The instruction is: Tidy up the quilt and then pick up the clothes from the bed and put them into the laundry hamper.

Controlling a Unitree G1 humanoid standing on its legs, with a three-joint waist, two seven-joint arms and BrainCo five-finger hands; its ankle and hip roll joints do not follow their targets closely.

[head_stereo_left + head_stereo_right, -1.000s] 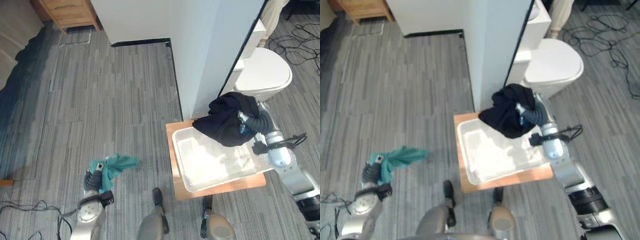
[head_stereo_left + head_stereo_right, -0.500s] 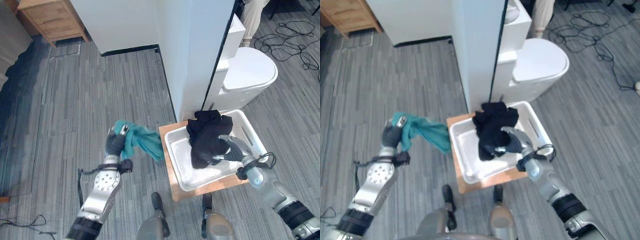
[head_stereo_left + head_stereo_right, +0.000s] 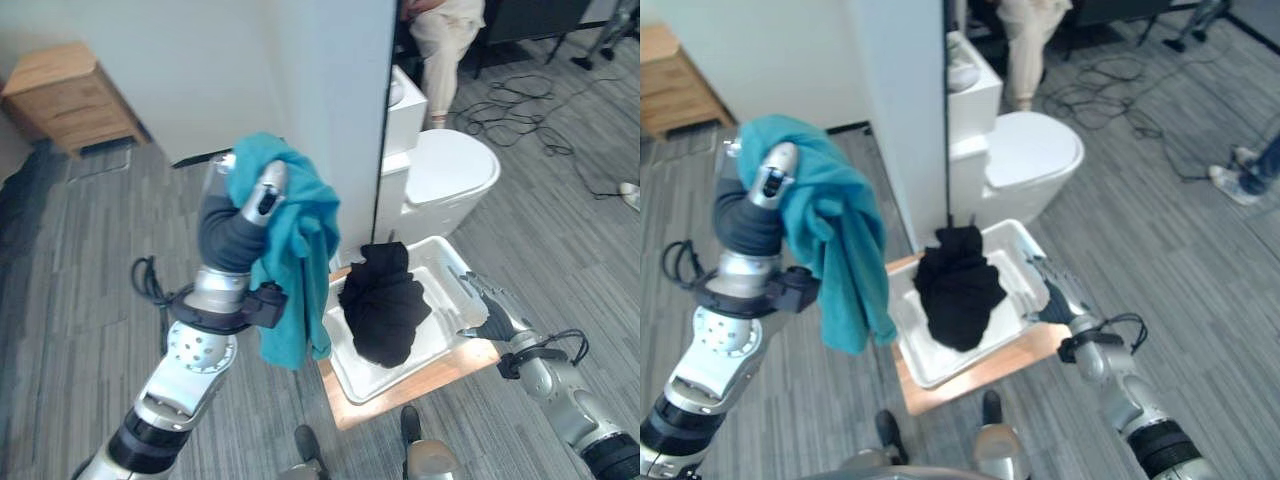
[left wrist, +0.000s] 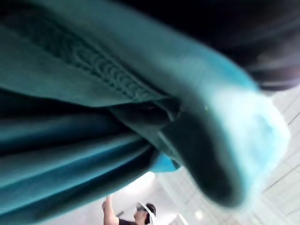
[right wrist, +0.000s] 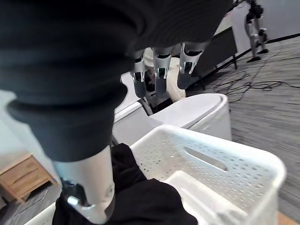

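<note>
Nearest, the left hand (image 3: 250, 205) has swung up from down by the floor, fingers curled round the teal cloth (image 3: 295, 270), which hangs just left of the hamper (image 3: 445, 262). The right hand (image 3: 487, 310), at the hamper's right rim, has let go: fingers straight now. The black garment (image 3: 385, 310) sits inside. So 1 piece is in, and the teal probably goes next. Behind stands a toilet (image 3: 450, 175).
</note>
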